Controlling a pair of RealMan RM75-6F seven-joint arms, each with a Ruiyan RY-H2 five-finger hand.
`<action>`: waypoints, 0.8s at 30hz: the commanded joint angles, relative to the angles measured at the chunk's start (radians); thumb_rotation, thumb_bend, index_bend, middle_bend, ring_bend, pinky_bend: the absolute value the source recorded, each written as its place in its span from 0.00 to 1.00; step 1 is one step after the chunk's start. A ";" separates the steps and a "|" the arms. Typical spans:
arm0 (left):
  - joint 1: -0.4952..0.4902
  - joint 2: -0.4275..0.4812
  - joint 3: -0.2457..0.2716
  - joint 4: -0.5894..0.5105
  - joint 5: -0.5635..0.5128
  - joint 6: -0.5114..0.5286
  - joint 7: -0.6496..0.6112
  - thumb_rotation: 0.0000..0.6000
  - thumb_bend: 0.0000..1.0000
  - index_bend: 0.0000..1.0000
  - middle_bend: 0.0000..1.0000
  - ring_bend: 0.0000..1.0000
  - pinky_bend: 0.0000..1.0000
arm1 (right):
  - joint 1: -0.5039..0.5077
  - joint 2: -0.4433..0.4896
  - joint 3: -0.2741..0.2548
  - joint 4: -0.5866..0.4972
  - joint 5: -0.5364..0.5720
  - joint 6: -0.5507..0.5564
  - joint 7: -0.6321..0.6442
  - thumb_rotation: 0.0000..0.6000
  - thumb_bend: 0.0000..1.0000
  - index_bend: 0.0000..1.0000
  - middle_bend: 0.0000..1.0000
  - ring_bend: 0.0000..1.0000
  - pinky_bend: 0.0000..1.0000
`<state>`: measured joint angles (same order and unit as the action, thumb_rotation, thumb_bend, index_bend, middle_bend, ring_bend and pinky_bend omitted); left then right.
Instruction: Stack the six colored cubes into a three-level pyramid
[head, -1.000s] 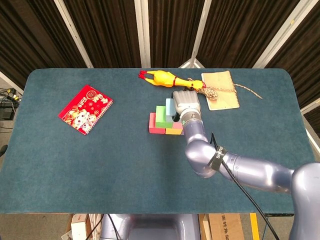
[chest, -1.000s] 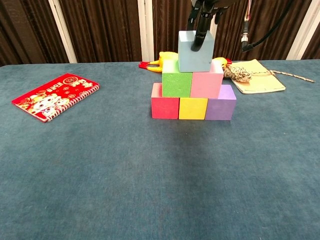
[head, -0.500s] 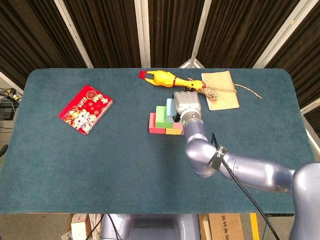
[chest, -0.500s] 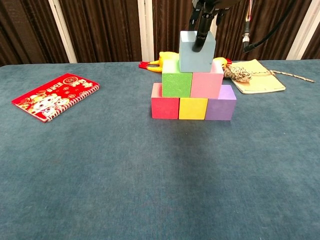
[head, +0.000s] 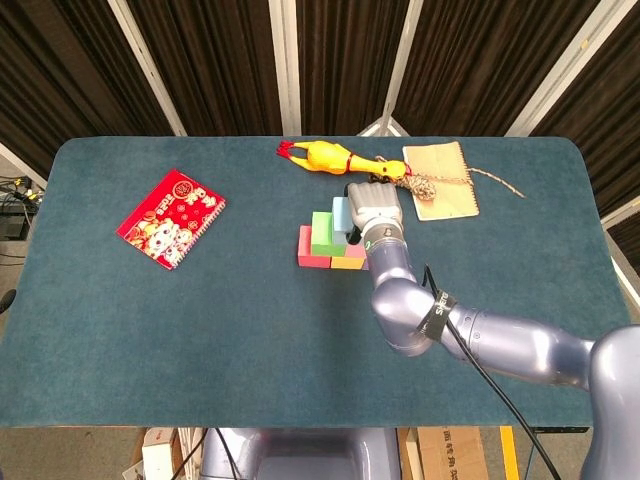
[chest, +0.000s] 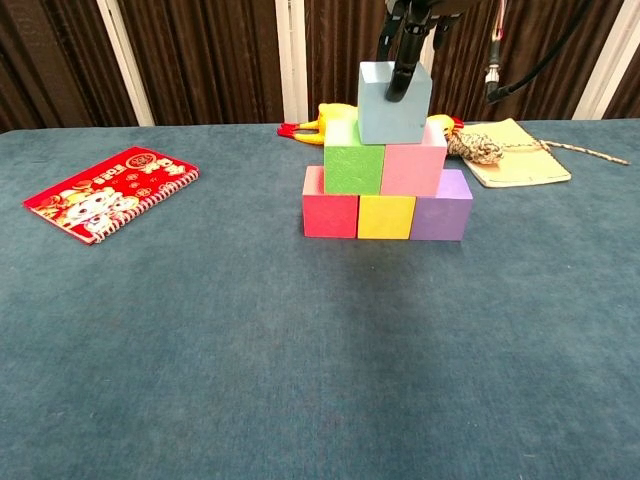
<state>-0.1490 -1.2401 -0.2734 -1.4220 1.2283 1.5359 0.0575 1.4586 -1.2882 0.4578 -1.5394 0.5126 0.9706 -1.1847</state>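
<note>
**Pyramid of six cubes, top cube in the right hand's grip**

Item: red cube (chest: 329, 216), yellow cube (chest: 385, 217) and purple cube (chest: 442, 217), set in one touching row on the blue-green counter (chest: 300, 350), red at the left and purple at the right in the chest view.

Item: green cube (chest: 353, 169) and pink cube (chest: 414, 168), side by side on that row, green over the red-yellow join, pink over the yellow-purple join.

Item: light blue cube (chest: 392, 102), uppermost, sitting over the join of green and pink, its front face turned slightly off square with the cubes beneath.

Item: right hand (head: 372, 207), above the stack. Dark fingers (chest: 403, 75) came down over the front face of the light blue cube, pinching it from above (the far side of the grip was hidden behind the cube). The grey arm ran back toward the lower right of the head view.

Item: left hand, seen in neither view.

Item: rubber chicken (head: 330, 158), yellow with red feet, lying behind the stack.

Item: tan notebook (head: 441, 180), right of the chicken, with a knotted rope toy (head: 430, 183) lying across it and trailing off to the right.

Item: red picture booklet (head: 170, 218), spiral-bound, well apart to the left of the stack.
</note>
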 joint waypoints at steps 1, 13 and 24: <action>0.000 0.000 0.000 0.000 -0.001 0.000 0.003 1.00 0.18 0.19 0.01 0.00 0.03 | 0.000 0.000 0.001 -0.001 0.005 0.002 -0.006 1.00 0.33 0.21 0.25 0.03 0.00; 0.000 -0.001 -0.003 0.001 -0.005 0.000 0.004 1.00 0.18 0.19 0.01 0.00 0.03 | 0.001 0.008 0.025 -0.017 0.041 0.009 -0.039 1.00 0.33 0.16 0.19 0.00 0.00; 0.000 -0.004 -0.006 0.001 -0.013 0.001 0.008 1.00 0.18 0.19 0.01 0.00 0.03 | -0.006 0.030 0.045 -0.056 0.047 0.038 -0.040 1.00 0.33 0.15 0.16 0.00 0.00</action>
<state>-0.1487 -1.2437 -0.2799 -1.4207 1.2149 1.5368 0.0654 1.4537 -1.2601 0.5014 -1.5936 0.5587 1.0072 -1.2245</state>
